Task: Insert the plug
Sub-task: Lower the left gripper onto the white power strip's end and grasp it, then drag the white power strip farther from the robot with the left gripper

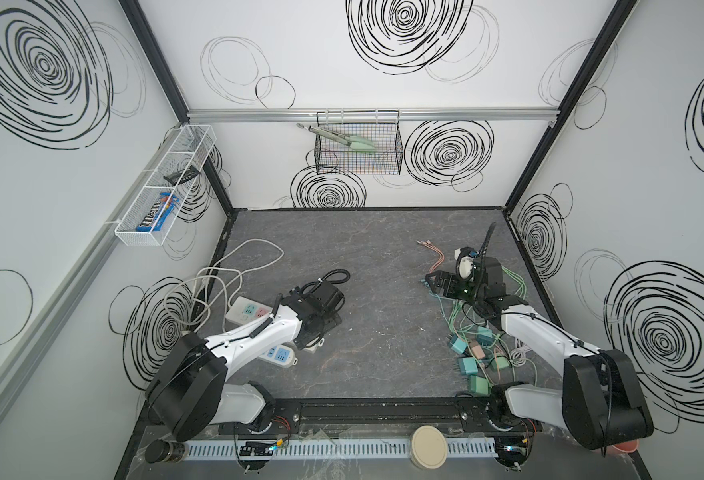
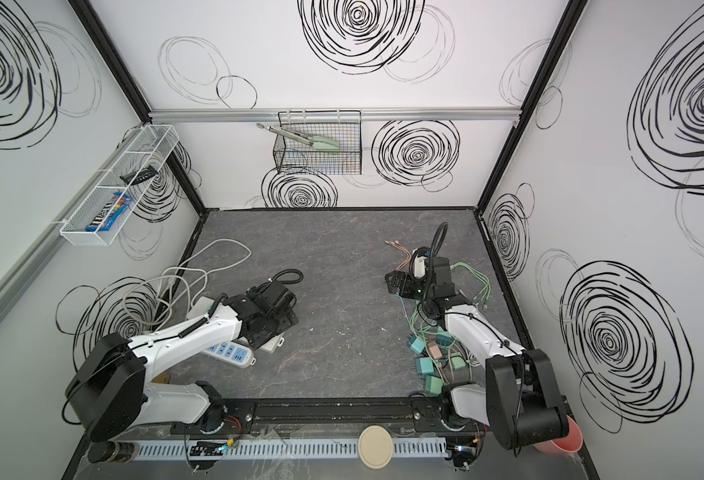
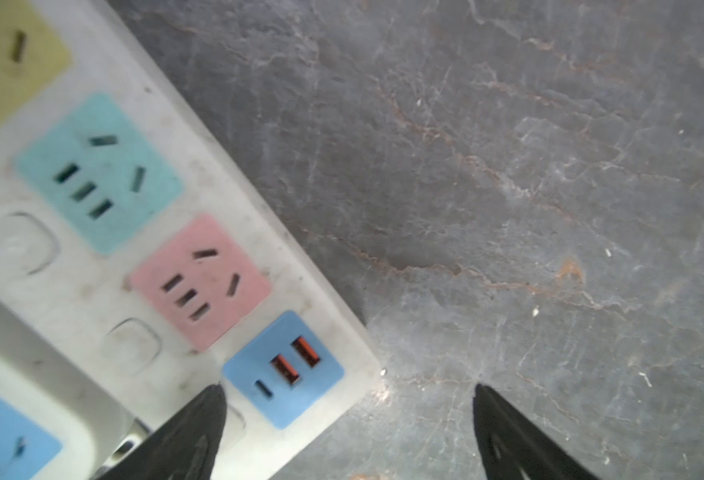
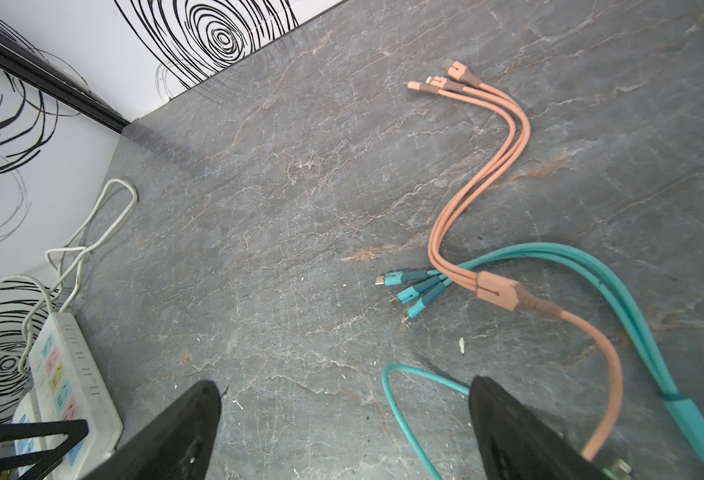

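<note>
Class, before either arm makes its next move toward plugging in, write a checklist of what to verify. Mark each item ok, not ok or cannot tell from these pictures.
1. Open, empty left gripper: ok.
2. Open, empty right gripper: ok.
3. A plug in hand: not ok; the chargers lie in a heap beside the right arm.
4. Free pink socket on the power strip: ok.
5. Cables lying separate: not ok; the pink cable crosses the teal cable.
6. Strip steadied: cannot tell whether the left gripper touches the power strip.
</note>
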### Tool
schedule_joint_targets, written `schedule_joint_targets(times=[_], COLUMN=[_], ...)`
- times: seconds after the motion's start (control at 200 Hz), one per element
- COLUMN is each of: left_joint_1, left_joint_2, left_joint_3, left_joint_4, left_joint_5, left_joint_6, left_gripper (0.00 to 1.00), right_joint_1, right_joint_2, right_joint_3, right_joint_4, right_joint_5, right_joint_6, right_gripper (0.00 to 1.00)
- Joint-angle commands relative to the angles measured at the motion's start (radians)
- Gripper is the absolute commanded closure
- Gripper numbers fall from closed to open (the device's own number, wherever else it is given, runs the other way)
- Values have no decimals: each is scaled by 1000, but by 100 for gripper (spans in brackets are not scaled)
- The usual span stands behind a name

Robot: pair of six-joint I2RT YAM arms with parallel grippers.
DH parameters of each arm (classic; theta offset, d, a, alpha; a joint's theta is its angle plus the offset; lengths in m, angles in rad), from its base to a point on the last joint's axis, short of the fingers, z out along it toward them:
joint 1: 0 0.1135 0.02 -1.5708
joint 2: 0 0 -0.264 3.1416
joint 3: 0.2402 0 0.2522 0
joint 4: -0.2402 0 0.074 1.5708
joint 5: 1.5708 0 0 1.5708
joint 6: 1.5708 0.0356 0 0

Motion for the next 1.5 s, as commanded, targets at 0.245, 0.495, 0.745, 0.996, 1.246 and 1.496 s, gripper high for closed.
schedule_joint_targets(times=[0.245, 0.495, 0.745, 0.996, 1.246, 1.496], left_joint_1=[-29, -16, 9, -56, -151, -172], left_joint_2=[24, 147, 234, 331, 515, 423], left_joint_3=[-109, -83, -51, 97, 374, 442], left_joint_4=[34, 102, 145, 167, 107, 75], left_joint_5=[87, 11, -53, -104, -162, -183], left_joint_6=[-68, -34, -8, 104, 195, 254], left_gripper=[4, 2, 10, 31, 25, 5], right_joint_1=[34, 49, 54, 57, 60, 62], right_joint_2=[29, 40, 37, 38, 23, 10], right_joint_3=[57, 72, 67, 69, 72, 64], right_joint_4=[-25, -54, -64, -66, -79, -92], right_joint_5=[27, 51, 68, 78, 84, 99], right_joint_6=[-14, -36, -48, -52, -58, -68], right_gripper=[3, 3, 3, 3, 3, 3])
